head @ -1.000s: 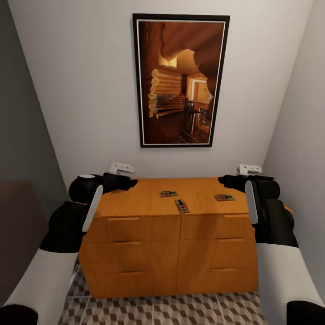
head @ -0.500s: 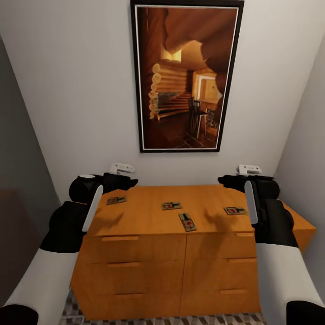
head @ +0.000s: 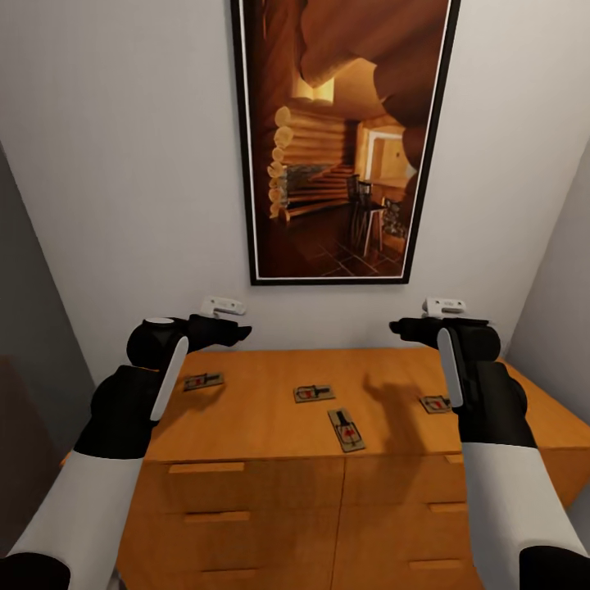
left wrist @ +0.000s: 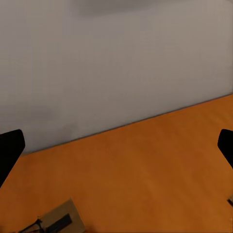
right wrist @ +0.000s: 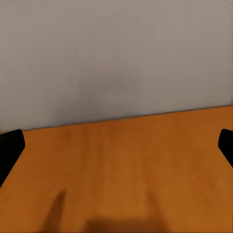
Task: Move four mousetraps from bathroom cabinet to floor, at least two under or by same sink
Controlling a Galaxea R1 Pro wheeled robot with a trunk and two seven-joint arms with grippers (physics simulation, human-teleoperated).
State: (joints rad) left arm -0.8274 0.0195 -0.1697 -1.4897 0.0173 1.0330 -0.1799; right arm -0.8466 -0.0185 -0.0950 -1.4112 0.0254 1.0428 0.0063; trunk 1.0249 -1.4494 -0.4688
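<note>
1. Left hand (head: 239, 332): raised above the left rear of the orange wooden dresser (head: 262, 492), near the white wall (head: 123, 164). Fingers (left wrist: 10, 148) spread wide apart in the left wrist view, gripping nothing.
2. First mousetrap (head: 203, 382): flat on the dresser top, left side, just below and forward of the left hand. Partly seen at the edge of the left wrist view (left wrist: 58, 221).
3. Second mousetrap (head: 314, 393): flat near the middle of the dresser top, well apart from the first.
4. Third mousetrap (head: 347, 430): just forward and right of the second, close to the front edge, lying lengthwise front to back.
5. Fourth mousetrap (head: 435, 403): right side of the dresser top, partly hidden behind the right arm.
6. Right hand (head: 399, 328): raised above the right rear of the dresser, near the wall. Fingers (right wrist: 9, 145) spread wide apart in the right wrist view, empty.
7. Framed picture (head: 344, 139) of a log interior: hung on the wall above the dresser, between the two hands.
8. Drawer fronts with handles visible below the dresser top.
</note>
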